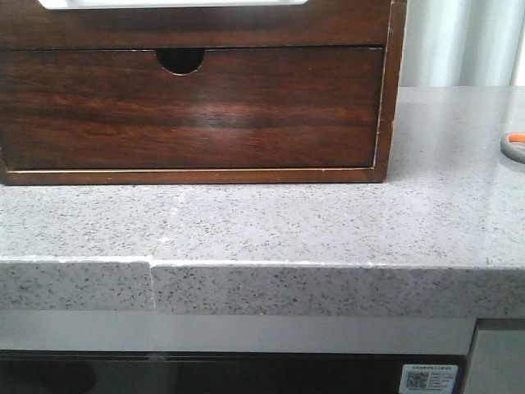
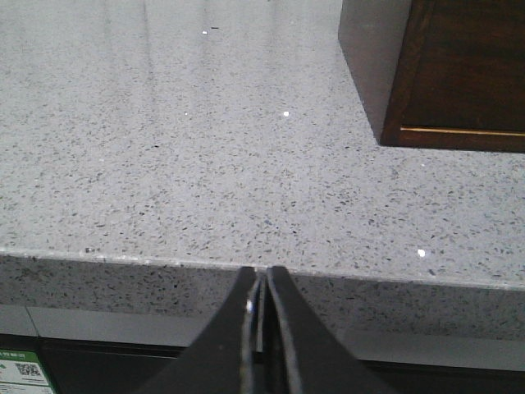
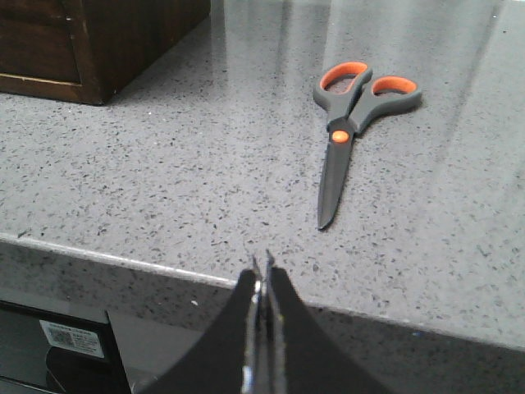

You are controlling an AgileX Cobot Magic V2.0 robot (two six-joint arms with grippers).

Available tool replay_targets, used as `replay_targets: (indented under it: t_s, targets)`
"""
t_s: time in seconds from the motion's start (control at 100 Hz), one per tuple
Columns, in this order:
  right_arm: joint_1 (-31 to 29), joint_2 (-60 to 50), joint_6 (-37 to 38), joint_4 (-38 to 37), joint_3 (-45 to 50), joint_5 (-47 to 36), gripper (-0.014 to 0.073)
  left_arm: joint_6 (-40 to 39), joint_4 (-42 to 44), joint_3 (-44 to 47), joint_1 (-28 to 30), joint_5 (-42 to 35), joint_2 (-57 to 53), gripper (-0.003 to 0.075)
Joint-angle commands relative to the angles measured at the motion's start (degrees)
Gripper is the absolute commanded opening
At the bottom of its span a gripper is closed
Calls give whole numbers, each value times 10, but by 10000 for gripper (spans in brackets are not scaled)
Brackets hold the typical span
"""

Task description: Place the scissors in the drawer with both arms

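The scissors lie flat and shut on the grey speckled table, blades pointing toward the table's front edge, grey handles with orange-lined loops farther back. In the front view only one handle loop shows, at the far right edge of the picture, well apart from the cabinet. The drawer sits pushed in, its dark glossy front flush in the cabinet frame, the half-round notch cut in its top edge. The cabinet stands on the table, left of the scissors. The right tool is clenched on nothing, its two dark fingers pressed together, hanging over the table's front edge, near the blade tips but not touching them. The left tool is likewise clenched and empty, at the table's front edge, with the cabinet's corner off to one side.
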Motion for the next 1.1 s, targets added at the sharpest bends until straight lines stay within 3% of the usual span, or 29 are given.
replay_targets:
  t_s: [0.0,0.17,0.24,0.34,0.48,0.58,0.69,0.79,0.93,1.0,1.09]
  targets:
    - [-1,-11,-1,-12,5,-38,-40,-5,1,13,2,-22,-18,-19]
    - [-1,-11,-1,-12,5,-80,-40,-5,-4,13,2,-31,-18,-19]
    - [-1,-11,-1,-4,5,-124,-40,-5,-67,13,2,-53,-18,-19]
    - [-1,-11,-1,91,5,-199,-40,-5,-280,13,2,-97,-18,-19]
    - [-1,-11,-1,200,4,-234,-40,-5,-537,13,2,-111,-18,-19]
    - [-1,-11,-1,293,-2,-238,-40,-5,-625,11,2,-106,-18,-19]
    - [-1,-11,-1,328,-44,-208,-40,38,-607,-25,1,-48,-17,-19]
    - [-1,1,-19,305,-106,-130,-40,91,-546,-88,1,26,3,-19]
    - [-1,48,-28,268,-180,-43,-28,92,-450,-178,1,84,80,-10]
    - [-1,78,-28,268,-206,-12,32,104,-442,-215,1,108,130,71]
    - [-1,113,-28,268,-231,24,198,115,-451,-257,1,149,196,306]
